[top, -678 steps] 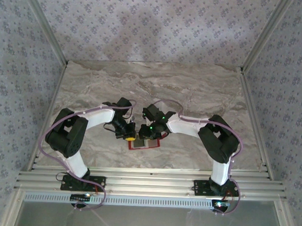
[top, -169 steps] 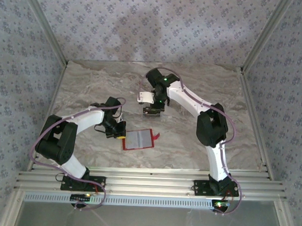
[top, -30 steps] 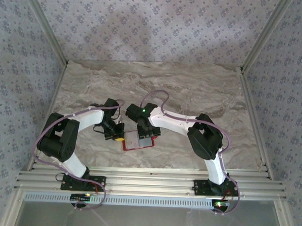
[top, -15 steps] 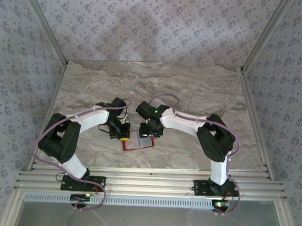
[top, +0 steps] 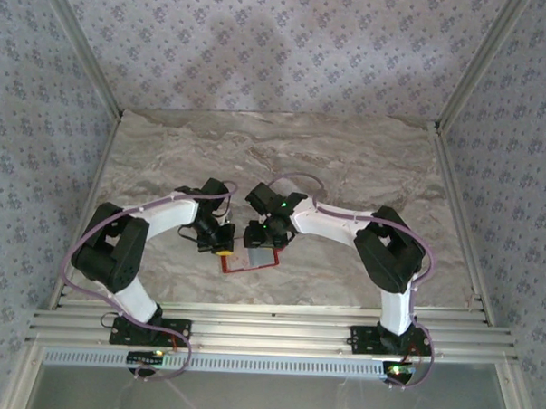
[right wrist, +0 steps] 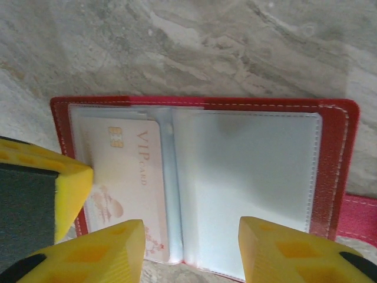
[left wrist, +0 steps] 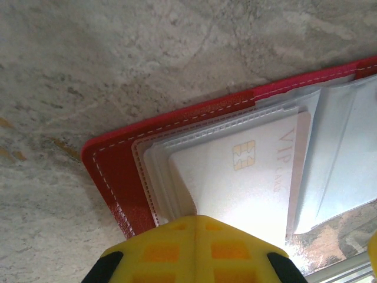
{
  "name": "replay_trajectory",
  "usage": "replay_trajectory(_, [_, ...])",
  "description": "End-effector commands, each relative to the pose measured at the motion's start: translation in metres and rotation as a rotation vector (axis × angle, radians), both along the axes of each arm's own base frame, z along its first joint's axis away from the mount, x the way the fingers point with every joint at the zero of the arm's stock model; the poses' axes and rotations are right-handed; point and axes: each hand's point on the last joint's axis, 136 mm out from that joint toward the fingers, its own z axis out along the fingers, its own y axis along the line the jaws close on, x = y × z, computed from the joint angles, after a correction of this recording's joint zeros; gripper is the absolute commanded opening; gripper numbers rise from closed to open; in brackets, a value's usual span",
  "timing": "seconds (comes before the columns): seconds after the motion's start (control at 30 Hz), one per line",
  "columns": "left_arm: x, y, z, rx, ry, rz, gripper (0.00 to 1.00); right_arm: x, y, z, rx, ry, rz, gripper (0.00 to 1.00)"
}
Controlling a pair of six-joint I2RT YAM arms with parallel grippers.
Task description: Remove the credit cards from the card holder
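Note:
The red card holder (right wrist: pixel 344 153) lies open and flat on the marble table. In its left clear sleeve sits a pale credit card (right wrist: pixel 126 171) printed "VIP card" with a gold chip; the right sleeve (right wrist: pixel 253 171) looks empty. My left gripper (left wrist: pixel 197 219) is shut, its yellow tip resting on the near edge of the card's sleeve (left wrist: pixel 247 177) and most likely pinching it. My right gripper (right wrist: pixel 188 239) hangs open just above the holder, its fingers on either side of the middle fold and right sleeve. From above, both grippers meet over the holder (top: pixel 248 269).
The holder's small red tab (right wrist: pixel 359 215) sticks out at its right side. Bare marble tabletop (top: pixel 347 162) spreads all round, walled in by patterned panels. An aluminium rail (top: pixel 267 336) runs along the near edge by the arm bases.
The right gripper has drawn back a little toward the far side of the holder, its jaws wider. The left gripper has shifted a little left, at the holder's left edge. The holder has shifted a little left.

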Motion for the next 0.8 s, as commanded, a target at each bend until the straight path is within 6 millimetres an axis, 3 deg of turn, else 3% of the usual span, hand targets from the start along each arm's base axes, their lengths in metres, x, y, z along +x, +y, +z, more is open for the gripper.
replay_trajectory(0.0, [-0.001,0.005,0.005,0.020,-0.020,0.004,0.02,-0.004,0.004,0.005,0.029,0.014,-0.003,0.47])
replay_trajectory(0.5, [-0.003,0.014,-0.001,0.064,-0.025,0.024,0.05,-0.006,0.001,0.001,0.015,0.019,-0.002,0.47])
replay_trajectory(0.77, [-0.003,0.007,-0.014,0.037,0.004,0.016,0.06,-0.006,0.008,0.002,0.063,0.032,0.000,0.48])
